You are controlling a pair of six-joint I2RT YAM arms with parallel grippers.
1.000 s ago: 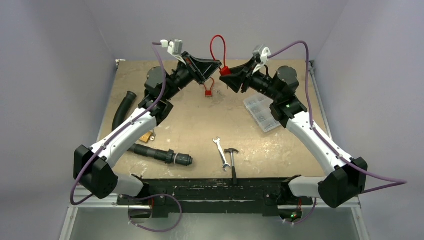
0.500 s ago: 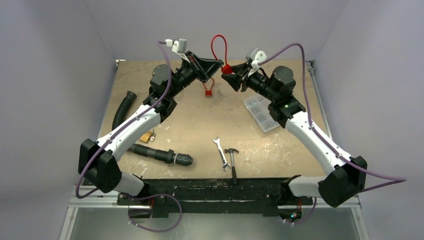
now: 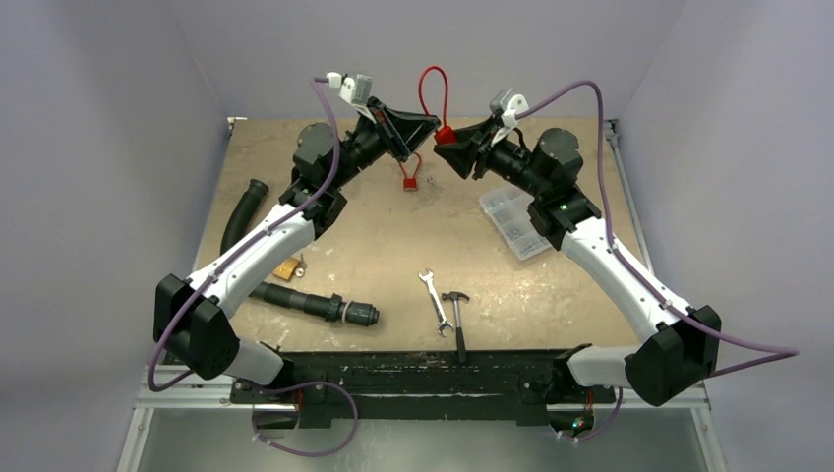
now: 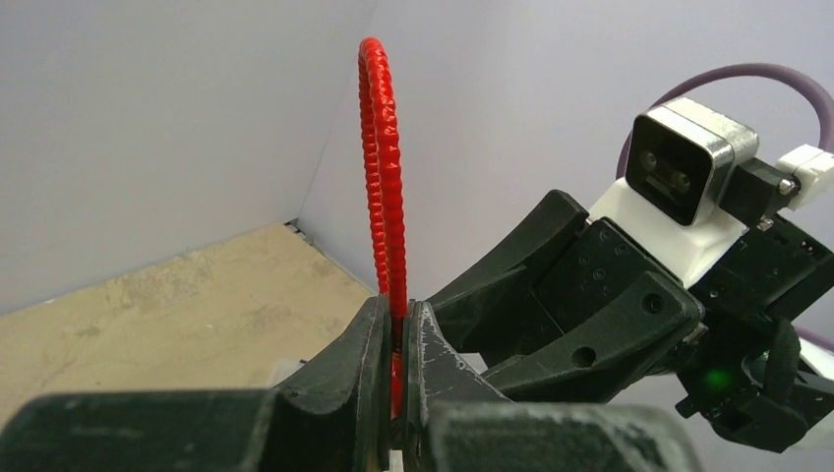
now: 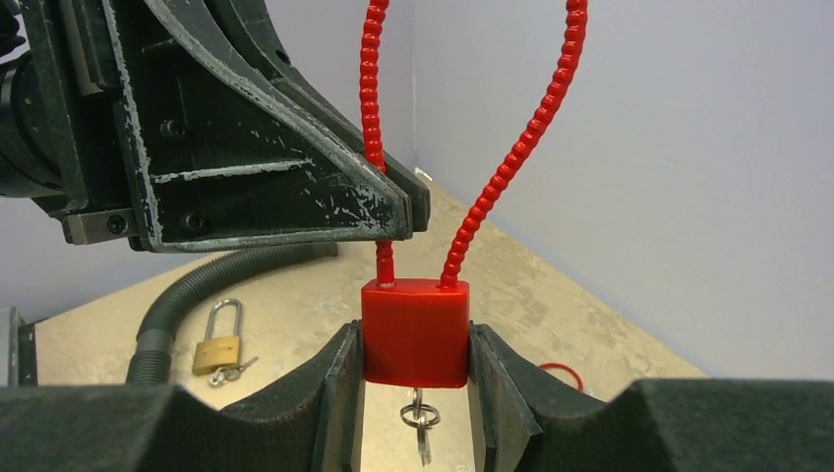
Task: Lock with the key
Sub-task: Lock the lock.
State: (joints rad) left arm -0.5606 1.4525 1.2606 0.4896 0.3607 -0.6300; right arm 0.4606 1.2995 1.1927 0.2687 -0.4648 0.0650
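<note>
A red cable padlock hangs in the air at the back of the table, body (image 3: 445, 135) below its looped cable (image 3: 430, 88). My right gripper (image 5: 415, 339) is shut on the lock body (image 5: 415, 332), one finger on each side. A key on a ring (image 5: 420, 423) hangs from the underside of the body. My left gripper (image 4: 396, 317) is shut on one leg of the red cable (image 4: 384, 167), just above the body. It also shows in the right wrist view (image 5: 388, 221). The two grippers (image 3: 433, 126) nearly touch.
A second red padlock (image 3: 409, 181) lies on the table under the grippers. A brass padlock (image 3: 287, 268), black corrugated hoses (image 3: 313, 302), a wrench (image 3: 434, 298), a small hammer (image 3: 457, 313) and a clear compartment box (image 3: 513, 220) also lie on the table.
The left arm's elbow has swung right and its wrist has moved slightly. The lock has shifted a little. Both grips stay the same.
</note>
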